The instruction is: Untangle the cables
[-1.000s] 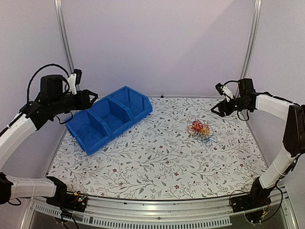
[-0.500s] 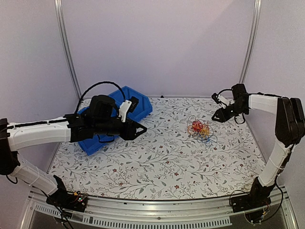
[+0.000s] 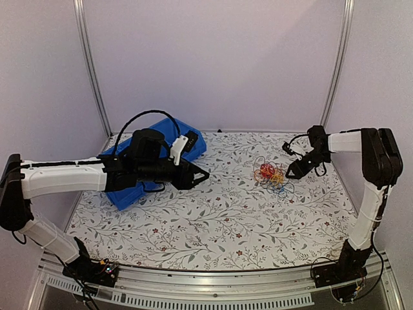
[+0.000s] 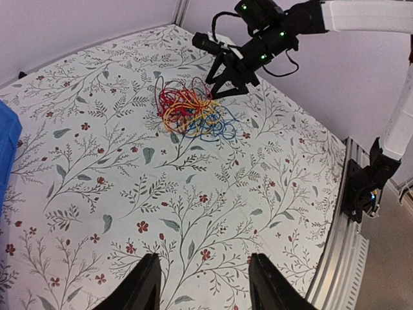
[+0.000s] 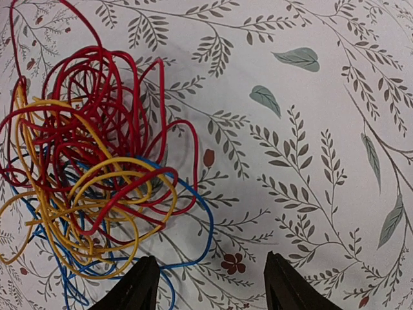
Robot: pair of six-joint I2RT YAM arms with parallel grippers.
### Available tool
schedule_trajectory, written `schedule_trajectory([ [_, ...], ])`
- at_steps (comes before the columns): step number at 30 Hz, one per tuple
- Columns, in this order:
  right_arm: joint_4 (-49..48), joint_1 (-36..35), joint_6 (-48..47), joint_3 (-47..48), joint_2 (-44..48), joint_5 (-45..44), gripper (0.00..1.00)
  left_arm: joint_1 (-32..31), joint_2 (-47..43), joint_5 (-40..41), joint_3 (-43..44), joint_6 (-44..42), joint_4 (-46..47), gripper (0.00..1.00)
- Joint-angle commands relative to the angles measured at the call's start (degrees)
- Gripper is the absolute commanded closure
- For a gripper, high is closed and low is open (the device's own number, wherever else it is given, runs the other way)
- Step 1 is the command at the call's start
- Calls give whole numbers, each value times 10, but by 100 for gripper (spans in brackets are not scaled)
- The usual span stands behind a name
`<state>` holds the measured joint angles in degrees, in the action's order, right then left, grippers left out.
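left arm [image 3: 64,177] & right arm [image 3: 369,206]: white link shells, black joints, thin black cable [image 3: 139,117] looped over left wrist, white cam bracket [image 3: 175,147], black left gripper [image 3: 204,174], green leds [image 4: 244,6] on right arm.

The cables [image 5: 97,187] are thin wires in smooth, slightly glossy plastic sheathing. The table cover [image 3: 226,219] looks matt, like printed cloth or vinyl; which of the two I cannot tell. The blue bin [image 3: 128,196] at far left is smooth moulded plastic with a faint sheen. The near rail [image 3: 213,284] is dull silvery metal. The left gripper [image 4: 201,284] has matt black plastic fingers [image 4: 141,290]
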<state>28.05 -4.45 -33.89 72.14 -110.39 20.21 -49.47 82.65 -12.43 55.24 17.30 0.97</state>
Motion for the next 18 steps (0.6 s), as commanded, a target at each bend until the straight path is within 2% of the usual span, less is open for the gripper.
schedule_trajectory([
  [1,-6,2,-8,37,-50,-11,40,-6,-1,-2,8,-12,13,54],
  [4,-10,1,-9,54,-76,-2,43,-7,4,-2,7,-7,19,54],
  [6,-16,1,-10,61,-86,6,50,-6,8,0,5,2,28,54],
  [8,-18,2,-12,65,-90,17,65,-6,15,-1,4,17,41,54],
  [11,-9,2,-18,56,-71,30,95,-6,35,2,6,40,81,54],
  [12,-7,1,-17,48,-60,30,100,-7,47,3,10,45,94,54],
  [14,3,2,-13,28,-8,39,100,-12,75,15,26,53,114,53],
  [18,50,1,4,12,111,83,100,-41,132,48,87,17,133,43],
])
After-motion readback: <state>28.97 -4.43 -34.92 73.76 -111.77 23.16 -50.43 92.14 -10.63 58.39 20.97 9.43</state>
